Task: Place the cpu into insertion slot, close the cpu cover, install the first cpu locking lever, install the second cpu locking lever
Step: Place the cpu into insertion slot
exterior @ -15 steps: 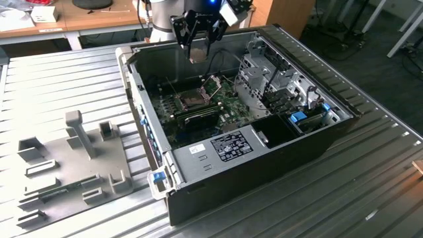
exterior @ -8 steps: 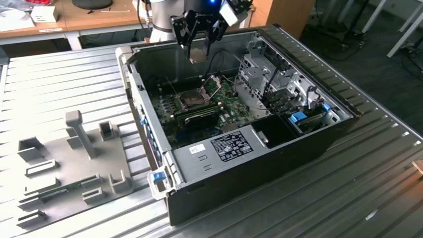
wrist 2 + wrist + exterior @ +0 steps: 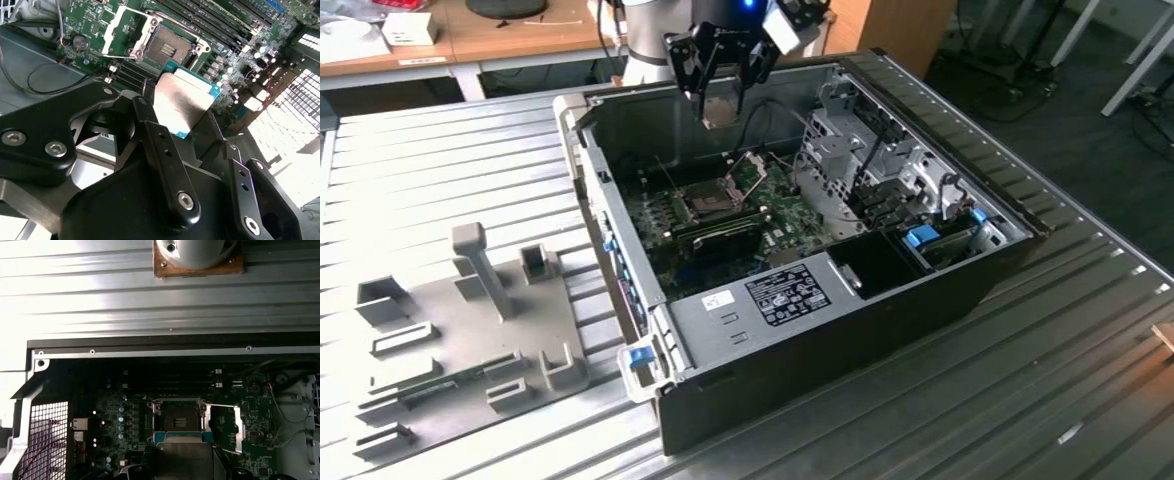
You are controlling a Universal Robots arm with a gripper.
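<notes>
We see the gripper [image 3: 723, 105] hanging above the open computer case [image 3: 961, 290]. Its 2 fingers [image 3: 161, 145] are drawn in narrow on the cpu [image 3: 182, 100], pinching it by 2 opposite edges, with the dull silver top turned toward the second wrist camera. The chip is in the air, clear of the green motherboard [image 3: 787, 215]. In both wrist views it appears next to the insertion slot [image 3: 178, 421], not in it. The slot is bare, with its dark square of contacts exposed inside the silvery border. The cpu cover [image 3: 238, 427] is swung open away from the slot, and green board shows through its cut-out middle. Long black memory slots [image 3: 220, 25] run alongside the socket. The case rests on a ribbed metal table [image 3: 1067, 380]. At the exterior view's left, a grey fixture plate [image 3: 454, 340] with upright blocks lies on the same table, just beside the case.
</notes>
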